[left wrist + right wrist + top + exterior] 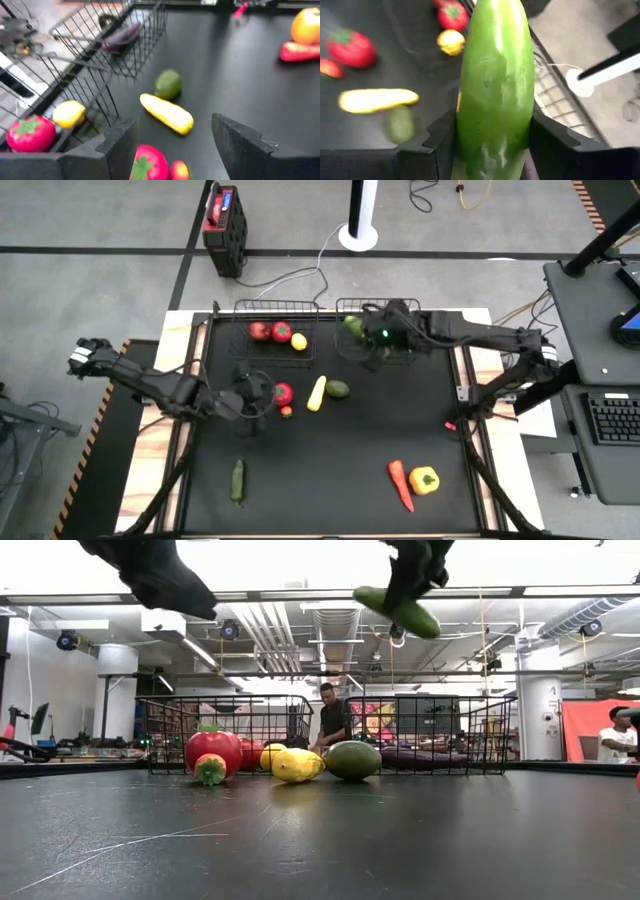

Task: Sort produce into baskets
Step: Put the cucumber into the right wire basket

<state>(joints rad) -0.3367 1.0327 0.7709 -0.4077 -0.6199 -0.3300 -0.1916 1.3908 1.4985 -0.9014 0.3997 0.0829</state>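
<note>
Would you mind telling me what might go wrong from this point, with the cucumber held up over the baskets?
1. The right tool holds the cucumber around its middle, high above the right basket; released from there, it may bounce or land across the rim.
2. The left tool is open well above the tomato, with a small red piece beside it; lowering and closing it could catch both, or knock one away.
</note>
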